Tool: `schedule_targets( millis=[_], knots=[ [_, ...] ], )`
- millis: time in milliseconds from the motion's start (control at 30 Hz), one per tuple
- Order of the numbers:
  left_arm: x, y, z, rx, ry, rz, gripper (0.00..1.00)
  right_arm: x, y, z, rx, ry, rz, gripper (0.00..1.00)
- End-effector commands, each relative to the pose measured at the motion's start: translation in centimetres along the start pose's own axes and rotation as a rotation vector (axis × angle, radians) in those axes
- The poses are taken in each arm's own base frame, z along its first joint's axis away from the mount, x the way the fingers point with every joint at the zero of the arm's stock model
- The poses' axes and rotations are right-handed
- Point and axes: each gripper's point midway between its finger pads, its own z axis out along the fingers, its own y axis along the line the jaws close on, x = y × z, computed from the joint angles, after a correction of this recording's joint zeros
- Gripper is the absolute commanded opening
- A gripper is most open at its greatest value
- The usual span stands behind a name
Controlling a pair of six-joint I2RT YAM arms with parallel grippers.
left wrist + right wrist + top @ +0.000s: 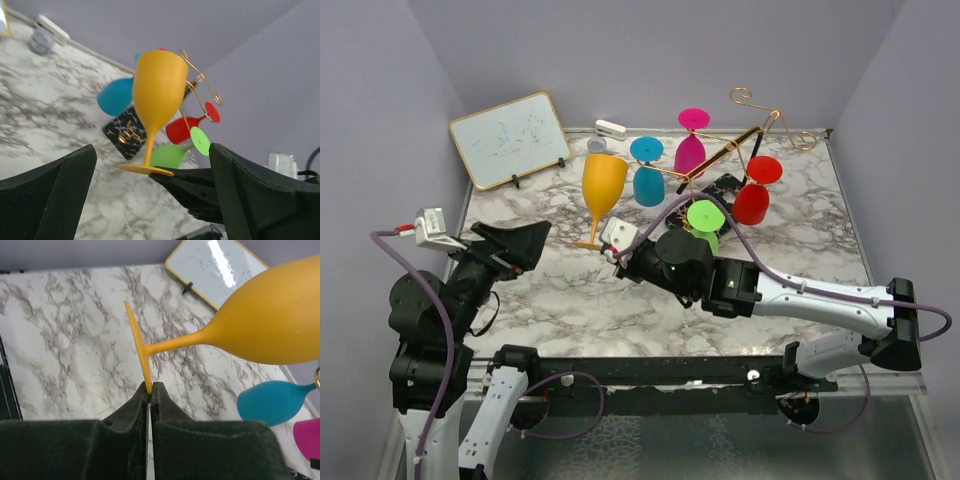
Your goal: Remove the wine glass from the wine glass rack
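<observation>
Three lilac walls (pixel 650 50), marble table (pixel 560 300), orange glass (pixel 603 180)

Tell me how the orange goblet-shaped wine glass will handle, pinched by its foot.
The orange goblet-shaped wine glass is probably top-heavy: big bowl, thin stem. Held only at its foot's edge by the right gripper, it may pivot or slip. Its opaque finish suggests light plastic.

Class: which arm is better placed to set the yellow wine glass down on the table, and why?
Right. The right claw is shut on the foot of the yellow wine glass. The left claw is open, empty and apart from it.
</observation>
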Motion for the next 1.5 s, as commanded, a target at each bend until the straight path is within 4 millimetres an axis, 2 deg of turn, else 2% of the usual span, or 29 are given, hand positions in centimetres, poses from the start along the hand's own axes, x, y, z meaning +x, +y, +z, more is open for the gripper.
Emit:
schedule_targets(
  millis=[0, 300, 533, 767, 1000, 1100, 1300, 1367, 1400, 1467],
  knots=[
    [4.9, -2.4, 0.1, 0.122, 0.296, -0.183, 0.99, -1.3, -1.9, -1.3, 0.155, -0.120, 0.000, 0.01],
    [7.5, -3.8, -1.4, 0.202, 0.445, -0.347, 0.96, 0.5, -1.6, -2.6, 0.277, -0.136, -0.093, 0.01],
    [8.9, -3.0, -1.4, 0.201, 0.467, -0.439, 0.75, 0.9, 0.9, -2.6, 0.298, -0.179, -0.179, 0.01],
    [9.6, -2.2, -1.5, 0.168, 0.482, -0.450, 0.75, 0.9, 2.4, -2.3, 0.341, -0.200, -0.241, 0.01],
    [10.5, -1.0, -1.4, 0.129, 0.496, -0.460, 0.72, -0.2, 3.0, -2.8, 0.393, -0.259, -0.283, 0.01],
    [10.8, -0.6, -1.3, 0.118, 0.497, -0.461, 0.68, -0.4, 3.4, -2.9, 0.397, -0.271, -0.309, 0.01],
    [11.5, 0.1, -1.0, 0.104, 0.505, -0.482, 0.68, -0.4, 5.0, -2.8, 0.363, -0.281, -0.365, 0.01],
    [11.6, 0.2, -0.9, 0.106, 0.500, -0.490, 0.61, -0.2, 5.3, -2.7, 0.360, -0.277, -0.378, 0.01],
    [11.5, 0.2, -0.9, 0.109, 0.498, -0.494, 0.54, -0.1, 5.5, -2.7, 0.361, -0.276, -0.381, 0.01],
    [11.6, 0.3, -0.9, 0.109, 0.497, -0.498, 0.33, 0.2, 5.9, -2.6, 0.352, -0.271, -0.386, 0.01]
  ],
)
